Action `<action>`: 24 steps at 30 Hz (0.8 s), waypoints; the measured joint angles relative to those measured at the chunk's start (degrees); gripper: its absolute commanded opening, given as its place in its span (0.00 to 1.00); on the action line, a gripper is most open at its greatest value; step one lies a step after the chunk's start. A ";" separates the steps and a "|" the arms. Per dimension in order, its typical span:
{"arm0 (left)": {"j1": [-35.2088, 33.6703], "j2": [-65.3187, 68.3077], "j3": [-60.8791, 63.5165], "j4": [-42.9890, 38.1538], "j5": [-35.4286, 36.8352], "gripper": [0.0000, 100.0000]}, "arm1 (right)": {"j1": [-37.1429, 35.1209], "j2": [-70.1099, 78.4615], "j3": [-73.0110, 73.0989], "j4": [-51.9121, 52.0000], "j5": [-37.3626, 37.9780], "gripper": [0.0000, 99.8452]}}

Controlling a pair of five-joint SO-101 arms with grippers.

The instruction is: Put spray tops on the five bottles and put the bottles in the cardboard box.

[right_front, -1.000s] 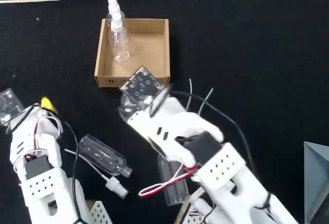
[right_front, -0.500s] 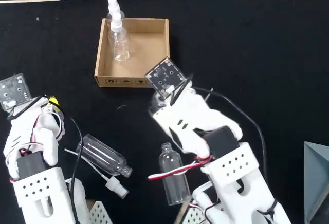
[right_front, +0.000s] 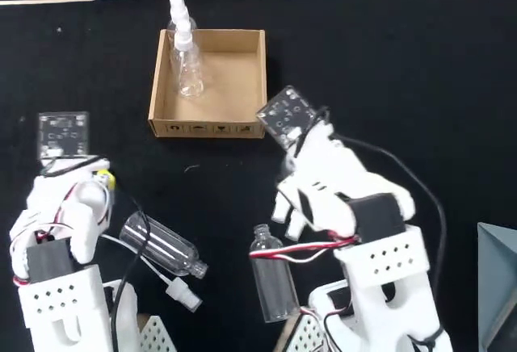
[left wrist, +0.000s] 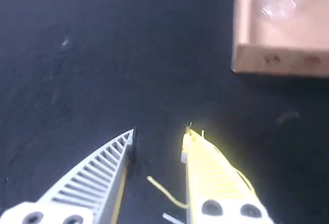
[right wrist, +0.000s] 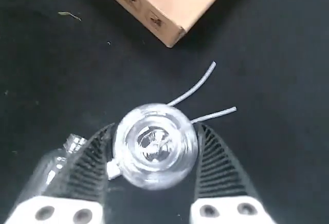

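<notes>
The cardboard box (right_front: 242, 85) stands at the back with one sprayer-topped bottle (right_front: 187, 65) in it; a second topped bottle (right_front: 178, 11) stands just behind the first, also in the box. My right gripper (right wrist: 157, 129) is shut on a clear bottle (right wrist: 154, 149) seen end-on, held above the mat in front of the box's near right corner (right wrist: 172, 29). In the high view this gripper (right_front: 284, 211) hangs beside an uncapped bottle (right_front: 271, 275) lying on the mat. My left gripper (left wrist: 159, 136) is open over bare mat, in front of the box's left corner. Another uncapped bottle (right_front: 166, 245) lies by the left arm, a loose spray top (right_front: 182, 294) beside it.
Two thin dip tubes (right wrist: 193, 91) lie on the black mat under the right gripper. The neck of the lying bottle (right wrist: 72, 144) shows beside the right fingers. A grey object (right_front: 499, 283) sits at the right edge. Open mat stretches right of the box.
The right arm has drawn back and to the right with its bottle, uncovering the uncapped bottle on the mat. The left arm has swung a little to the right.
</notes>
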 measured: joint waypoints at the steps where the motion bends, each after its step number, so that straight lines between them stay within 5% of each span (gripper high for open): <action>1: 0.62 0.00 -0.35 0.79 -0.88 0.14 | 1.05 0.00 0.00 0.62 0.62 0.04; 15: 6.24 0.00 -2.46 10.37 -14.33 0.14 | 16.70 0.00 0.00 3.34 5.10 0.04; 24: 10.20 0.00 -2.46 16.97 -23.21 0.14 | 18.29 0.00 2.37 2.20 5.10 0.04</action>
